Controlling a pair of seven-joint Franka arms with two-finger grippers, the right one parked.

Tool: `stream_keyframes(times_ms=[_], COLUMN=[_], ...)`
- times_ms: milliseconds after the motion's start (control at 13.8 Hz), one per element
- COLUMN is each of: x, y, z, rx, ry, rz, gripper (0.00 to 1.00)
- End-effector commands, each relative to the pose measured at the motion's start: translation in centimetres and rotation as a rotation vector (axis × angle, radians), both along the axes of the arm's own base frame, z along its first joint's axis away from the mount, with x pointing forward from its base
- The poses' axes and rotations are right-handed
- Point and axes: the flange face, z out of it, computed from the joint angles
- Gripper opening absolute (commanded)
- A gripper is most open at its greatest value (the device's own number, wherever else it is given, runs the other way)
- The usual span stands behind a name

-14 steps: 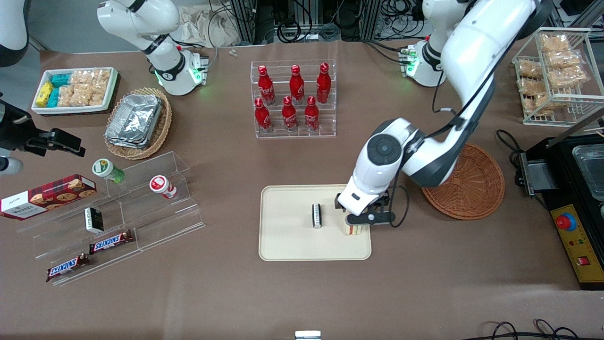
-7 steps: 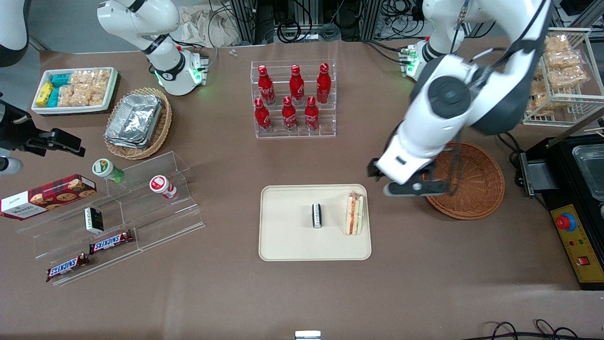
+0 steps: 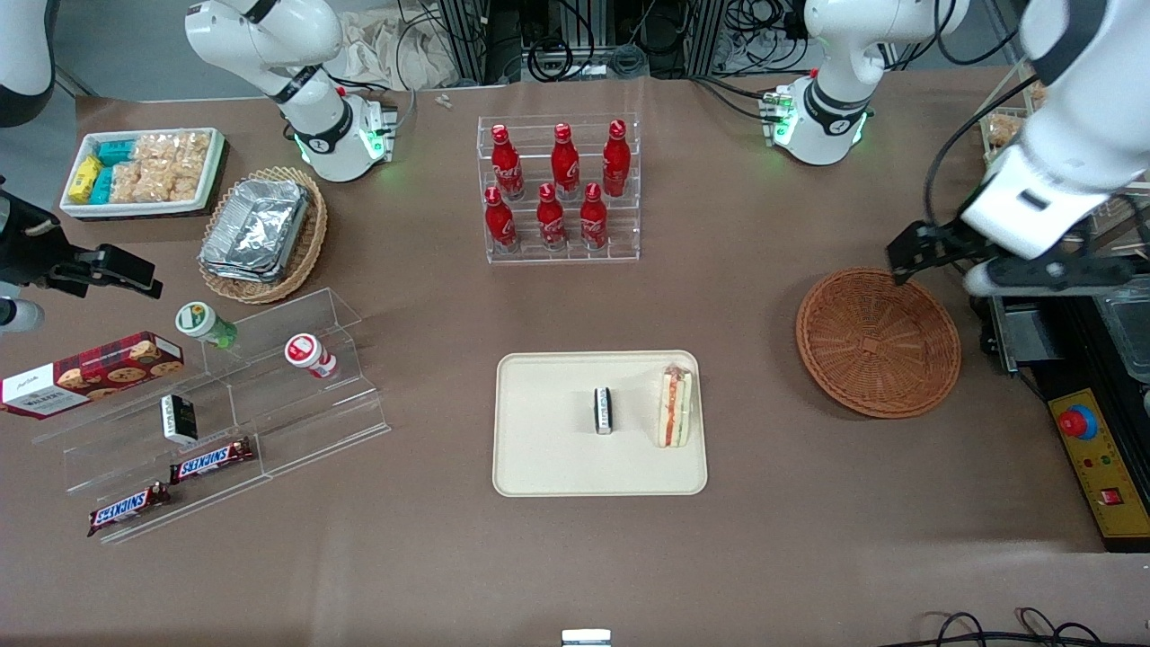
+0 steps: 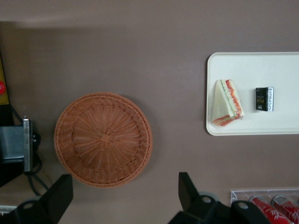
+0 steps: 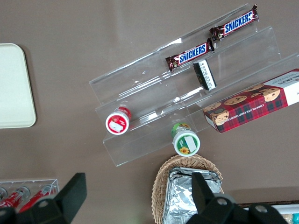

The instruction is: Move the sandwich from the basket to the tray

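The sandwich [image 3: 674, 409] [image 4: 226, 102], a white bread wedge with red and green filling, lies on the cream tray [image 3: 548, 458] [image 4: 280, 70], beside a small black-and-white packet [image 3: 604, 410]. The round reddish-brown wicker basket [image 3: 878, 341] [image 4: 103, 139] stands empty, beside the tray toward the working arm's end of the table. My gripper [image 3: 934, 270] [image 4: 124, 191] hangs high above the basket's rim, a little farther from the front camera than the basket's middle. It is open wide and holds nothing.
A clear rack of red cola bottles [image 3: 561, 184] stands farther from the front camera than the tray. A black machine with a red button [image 3: 1096, 449] and a wire rack of snacks [image 3: 1060, 144] sit at the working arm's end. Clear acrylic shelves [image 3: 225, 404] lie toward the parked arm's end.
My gripper let go of the sandwich on the tray, rose, and swung away past the basket toward the working arm's end. The sandwich stays on the tray.
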Motion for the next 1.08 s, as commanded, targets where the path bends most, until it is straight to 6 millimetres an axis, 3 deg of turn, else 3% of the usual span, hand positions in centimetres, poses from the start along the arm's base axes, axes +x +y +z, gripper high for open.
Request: stream_keyframes(times_ms=[0,289,506,650,867,1011], x=[-2.1,-0.7,-0.2,1.1,1.2,0.9], y=[3.3,1.5,-0.7,-1.0,-1.0,-2.2], z=[0.6,1.7,1.4,2.0,2.3,2.2], rx=[-0.04,-0.013,-0.015,-0.022,-0.006,0.017], ry=[-0.005,-0.009,0.007,0.01,0.058,0.06], rz=[-0.038,-0.067,-0.004,0.014,0.009,-0.014], gripper=[1.0,1.0,1.0,1.0,1.0,1.0])
